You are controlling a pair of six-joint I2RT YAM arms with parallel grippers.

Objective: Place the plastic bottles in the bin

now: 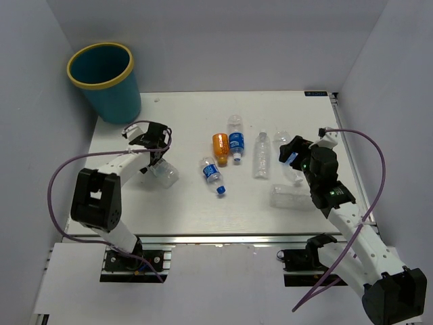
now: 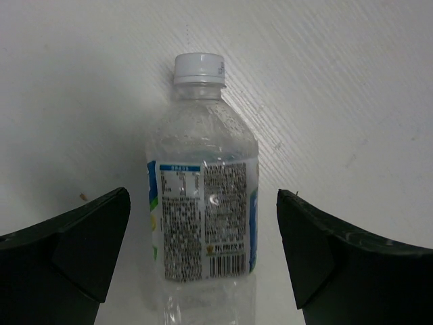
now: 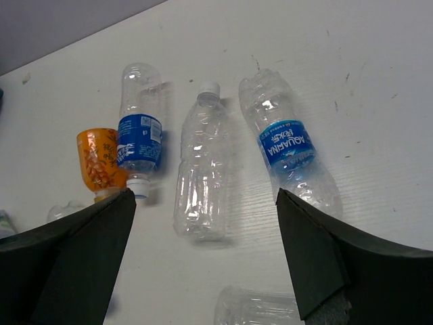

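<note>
From above, the bin (image 1: 116, 101) stands at the far left corner of the table (image 1: 189, 213), well apart from the bottles lying across the middle. The left gripper (image 1: 154, 150) hangs over a white-capped bottle (image 1: 164, 175) on the left side of the table, a little in front of the bin. In the middle lie an orange bottle (image 1: 220, 147) and a blue-labelled bottle (image 1: 236, 143), touching side by side. A small blue-capped bottle (image 1: 212, 173) is just in front of them and an unlabelled clear bottle (image 1: 262, 156) is to their right. The right gripper (image 1: 295, 154) sits over a blue-banded bottle (image 1: 282, 137), and a crosswise clear bottle (image 1: 291, 197) lies nearer the arms. Through the left wrist camera the fingers (image 2: 81, 237) are spread wide on either side of the white-capped bottle. It lies flat with its cap pointing away, and bare table shows on both sides, so nothing is gripped. Through the right wrist camera the jaws are likewise apart and holding nothing. Beyond them lie the orange and blue-labelled bottles at left, the unlabelled one in the centre and the blue-banded one at right. The bin shows in neither wrist view.
</note>
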